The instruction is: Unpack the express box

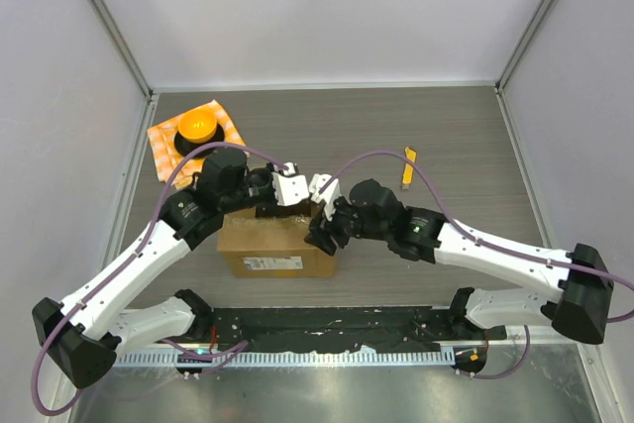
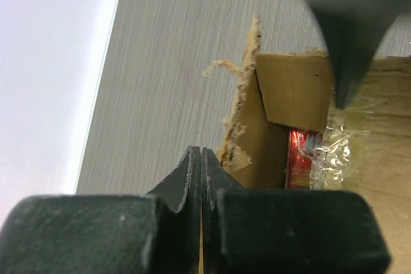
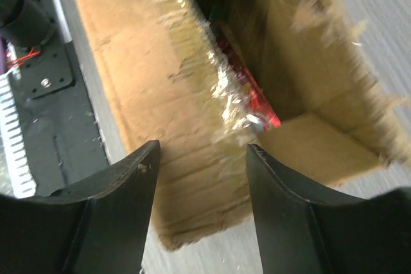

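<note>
The express box (image 1: 265, 237) is brown cardboard with a white label (image 1: 272, 263) on its near side, and it stands between both arms. Its top is torn open, and a red shiny packet (image 3: 258, 99) shows inside under crumpled clear tape (image 3: 221, 88). My left gripper (image 2: 201, 153) is shut beside the ragged edge of a flap (image 2: 239, 126); in the top view, the left gripper (image 1: 294, 203) is at the box's far edge. My right gripper (image 3: 201, 145) hangs open over the taped flap near the box's corner, nothing between its fingers; in the top view, the right gripper (image 1: 323, 233) is at the box's right end.
An orange checkered cloth (image 1: 226, 128) with a round orange object (image 1: 199, 127) lies at the back left. A small yellow item (image 1: 408, 167) lies on the table at the back right. Grey walls enclose the table on three sides.
</note>
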Available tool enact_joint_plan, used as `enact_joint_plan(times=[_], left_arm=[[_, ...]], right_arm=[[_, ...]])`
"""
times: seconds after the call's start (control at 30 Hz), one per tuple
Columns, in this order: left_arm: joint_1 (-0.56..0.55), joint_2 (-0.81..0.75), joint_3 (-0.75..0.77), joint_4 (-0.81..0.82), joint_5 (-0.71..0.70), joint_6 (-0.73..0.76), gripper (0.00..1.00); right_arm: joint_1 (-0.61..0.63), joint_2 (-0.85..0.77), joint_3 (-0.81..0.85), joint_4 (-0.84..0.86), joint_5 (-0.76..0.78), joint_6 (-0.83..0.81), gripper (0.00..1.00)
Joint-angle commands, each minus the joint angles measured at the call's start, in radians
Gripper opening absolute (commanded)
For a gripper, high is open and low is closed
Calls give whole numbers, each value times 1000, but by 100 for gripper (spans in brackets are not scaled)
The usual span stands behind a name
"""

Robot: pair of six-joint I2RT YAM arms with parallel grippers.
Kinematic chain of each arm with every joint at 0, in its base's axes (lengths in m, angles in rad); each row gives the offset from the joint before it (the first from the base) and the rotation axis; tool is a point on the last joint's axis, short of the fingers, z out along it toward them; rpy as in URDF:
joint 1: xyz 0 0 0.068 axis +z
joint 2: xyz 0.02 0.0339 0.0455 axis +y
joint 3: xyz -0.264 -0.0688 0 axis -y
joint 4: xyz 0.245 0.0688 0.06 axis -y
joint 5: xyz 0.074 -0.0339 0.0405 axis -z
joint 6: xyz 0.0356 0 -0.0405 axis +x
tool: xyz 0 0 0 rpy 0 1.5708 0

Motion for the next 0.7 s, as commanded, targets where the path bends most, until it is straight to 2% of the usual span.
enact_joint_plan(times=[0.0,0.13,0.4,0.5,0.67], left_arm=[[8,-30,10,26,-13,-16,0],[12,-57,15,13,-14,-16,0],[25,-129,61,-69,25,-24,0],[26,-165,73,-182,67,-25,0],[25,-258,-52,-318,108,54,0]], right_arm=[[-50,64,20,241,26,-7,63],[-130,98,16,420,-30,38,63],[-229,196,54,494,-75,62,60],[-231,224,59,528,-67,62,59],[-231,258,69,579,-58,99,56]])
